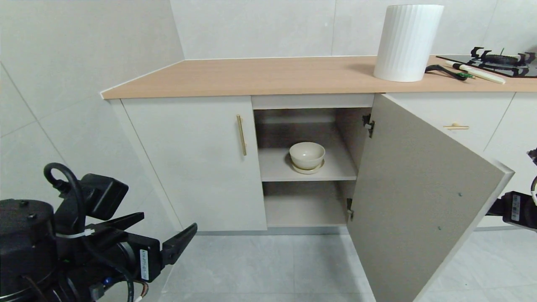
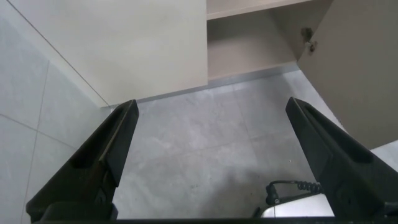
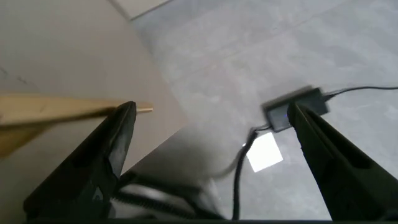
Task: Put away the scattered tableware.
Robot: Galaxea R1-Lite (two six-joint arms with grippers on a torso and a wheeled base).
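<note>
A cream bowl point(image 1: 307, 154) sits on a small plate point(image 1: 307, 169) on the middle shelf of the open cupboard. The cupboard's right door point(image 1: 411, 193) is swung wide open. My left gripper point(image 1: 168, 222) hangs low at the left, open and empty over the floor point(image 2: 211, 106). My right gripper point(image 3: 211, 109) is open on the outer side of that door. The door's brass handle point(image 3: 56, 111) lies against one of its fingers point(image 3: 106, 149) without being clamped. In the head view the door hides it.
The countertop point(image 1: 251, 75) carries a tall white ribbed cylinder point(image 1: 407, 42), with utensils point(image 1: 474, 72) and a gas hob point(image 1: 501, 61) to its right. The left cupboard door point(image 1: 197, 163) is closed. A cable point(image 3: 239, 180) and a dark box lie on the grey floor tiles.
</note>
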